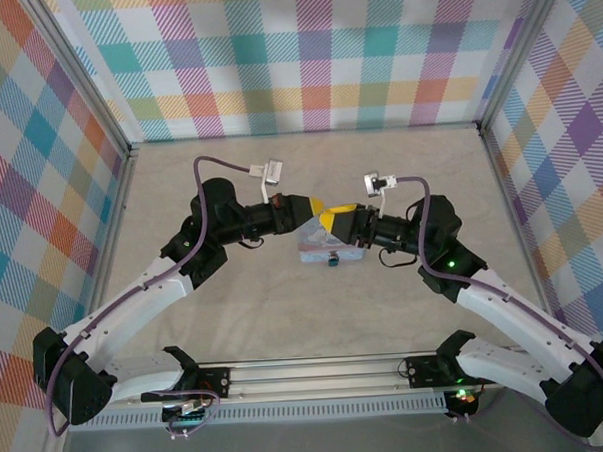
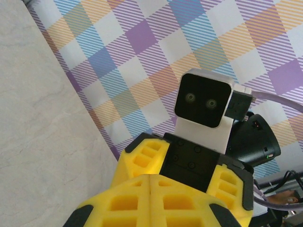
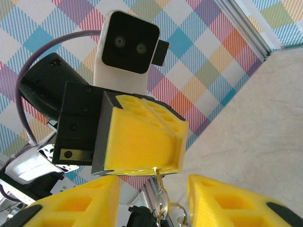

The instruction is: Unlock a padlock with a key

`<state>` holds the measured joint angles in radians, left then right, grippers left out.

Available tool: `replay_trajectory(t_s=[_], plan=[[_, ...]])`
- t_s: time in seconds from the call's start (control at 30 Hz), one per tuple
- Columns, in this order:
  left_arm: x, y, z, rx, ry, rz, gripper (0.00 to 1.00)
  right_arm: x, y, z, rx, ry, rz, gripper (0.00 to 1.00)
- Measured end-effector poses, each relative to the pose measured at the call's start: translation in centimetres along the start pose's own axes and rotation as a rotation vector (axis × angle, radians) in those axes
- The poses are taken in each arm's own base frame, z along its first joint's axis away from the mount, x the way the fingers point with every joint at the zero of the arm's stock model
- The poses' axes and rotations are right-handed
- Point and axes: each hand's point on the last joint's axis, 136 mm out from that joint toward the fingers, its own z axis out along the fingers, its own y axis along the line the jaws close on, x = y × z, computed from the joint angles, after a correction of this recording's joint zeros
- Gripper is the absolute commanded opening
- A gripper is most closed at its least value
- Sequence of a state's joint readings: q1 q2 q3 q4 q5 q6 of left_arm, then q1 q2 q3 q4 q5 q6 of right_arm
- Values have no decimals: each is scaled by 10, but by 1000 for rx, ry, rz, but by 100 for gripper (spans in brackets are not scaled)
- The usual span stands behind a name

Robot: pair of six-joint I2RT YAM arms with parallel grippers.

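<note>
In the right wrist view, a thin brass key (image 3: 159, 182) hangs from the tips of my left gripper (image 3: 156, 166), which is shut on its end. A key ring (image 3: 164, 204) dangles below it. My right gripper (image 3: 150, 191) is open, with its two yellow fingers (image 3: 222, 201) on either side of the hanging key and apart from it. From above, both grippers meet over a pale blue tin (image 1: 318, 251), the left gripper (image 1: 314, 207) level with the right gripper (image 1: 334, 224). The padlock (image 1: 333, 262), a tiny dark bluish piece, sits at the tin's near edge.
The table (image 1: 285, 307) is beige and walled by checked panels (image 1: 314, 55) at the back and sides. A metal rail (image 1: 308, 371) with both arm bases runs along the near edge. In the left wrist view the right arm's camera (image 2: 203, 101) faces my shut left fingers (image 2: 128, 198).
</note>
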<state>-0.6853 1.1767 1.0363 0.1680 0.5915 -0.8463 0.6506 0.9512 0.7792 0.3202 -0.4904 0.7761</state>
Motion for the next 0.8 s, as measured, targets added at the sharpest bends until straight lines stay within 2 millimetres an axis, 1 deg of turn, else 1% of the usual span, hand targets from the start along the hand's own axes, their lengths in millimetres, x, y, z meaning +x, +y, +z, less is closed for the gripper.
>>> replay_trajectory(t_s=[0.07, 0.23, 0.33, 0.53, 0.6, 0.7, 0.77, 0.8], plan=[[-1, 0, 0, 1, -4, -1, 0, 1, -2, 2, 4, 2, 5, 39], [-3, -1, 0, 2, -13, 3, 0, 1, -4, 3, 8, -2, 9, 29], [-3, -1, 0, 2, -14, 4, 0, 1, -4, 3, 7, -4, 8, 29], [-4, 0, 0, -4, -23, 4, 0, 4, -8, 2, 16, -5, 13, 23], [-5, 1, 0, -7, -27, 4, 0, 5, -9, 1, 18, -7, 12, 23], [-5, 1, 0, -9, -29, 4, 0, 3, -6, -1, 16, -16, 8, 16], [-5, 1, 0, -9, -28, 3, 0, 2, -5, -3, 15, -21, 1, 13], [-5, 1, 0, -9, -28, 3, 0, 2, -5, -3, 15, -22, 0, 9]])
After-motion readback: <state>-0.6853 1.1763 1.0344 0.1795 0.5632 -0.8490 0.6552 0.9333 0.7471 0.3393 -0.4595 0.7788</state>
